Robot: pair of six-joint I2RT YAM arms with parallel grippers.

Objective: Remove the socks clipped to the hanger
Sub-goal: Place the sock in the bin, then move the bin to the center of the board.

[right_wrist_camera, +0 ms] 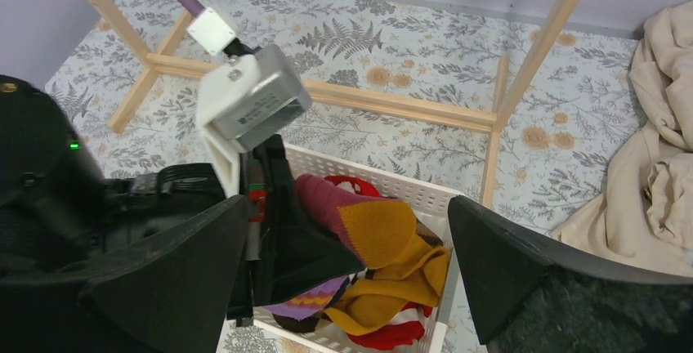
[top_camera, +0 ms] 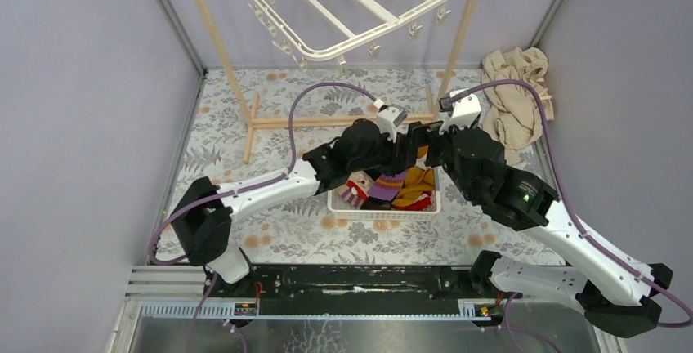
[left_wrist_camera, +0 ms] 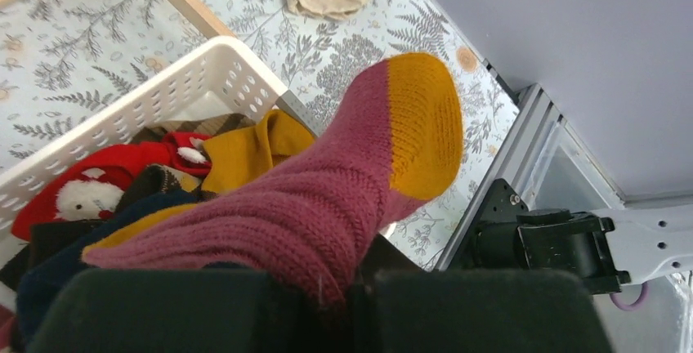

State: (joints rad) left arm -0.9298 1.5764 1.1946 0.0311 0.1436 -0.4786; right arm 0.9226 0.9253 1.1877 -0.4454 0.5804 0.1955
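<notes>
From the overhead camera I see the hanger [top_camera: 351, 10] hung on the wooden frame [top_camera: 343, 120], high up and beyond the basket [top_camera: 384, 208]. Every clip I can make out on it dangles bare. A sliver of red shows at its far right corner, too small for me to tell what it is, and the top of the hanger is cut off. A heap of socks [top_camera: 392, 188] lies in the basket, and both arms meet just above its far rim. A beige cloth [top_camera: 515, 96] sits on the surface [top_camera: 286, 230] well to the right of the basket. In the left wrist camera, my left tool [left_wrist_camera: 335, 304] is clamped on the cuff of a maroon sock [left_wrist_camera: 327, 198] with a mustard toe, held over the far rim of the basket. In the right wrist camera, my right tool [right_wrist_camera: 345, 206] has its fingers spread wide and holds nothing, hanging over the basket and facing that same sock. I judge the job far from done: this sock needs hanging on the hanger, and that red sliver needs checking.
</notes>
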